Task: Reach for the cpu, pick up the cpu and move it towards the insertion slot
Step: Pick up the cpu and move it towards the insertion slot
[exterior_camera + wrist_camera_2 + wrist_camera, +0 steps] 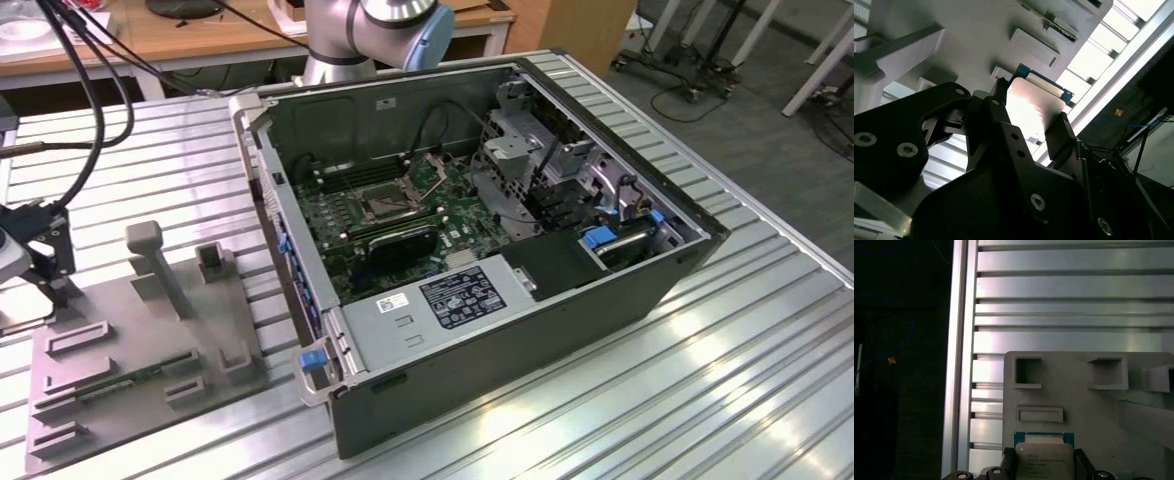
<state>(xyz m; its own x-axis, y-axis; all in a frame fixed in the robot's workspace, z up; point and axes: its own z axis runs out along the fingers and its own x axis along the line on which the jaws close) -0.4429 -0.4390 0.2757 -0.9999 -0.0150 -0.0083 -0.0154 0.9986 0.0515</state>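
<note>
Exterior view, left to right: the arm's dark wrist assembly (30,250) sits at the exterior view's left edge, over the grey fixture plate (120,345). A green memory stick (134,378) lies in the plate.

The plate sits at 8 o'clock from the open computer case (534,310). Bare slatted table (707,380) at 4 o'clock of the case gives free room.

The insertion slot (383,207) is on the green board inside the case, well apart from the wrist. Black memory slots (400,238) lie just beside it, and a metal drive cage (521,160) stands at 3 o'clock.

There is a white printed label (451,294) on the power supply; text not recorded.

First wrist view: the gripper (1044,456) pinches the cpu (1044,462), with its fingers (1008,462) pressed on two opposite edges. Dark print lines are on the lid. The table's edge rail (958,365) borders darkness.

Second wrist view: the lid glares blank. The cpu is clear of the plate.
</note>
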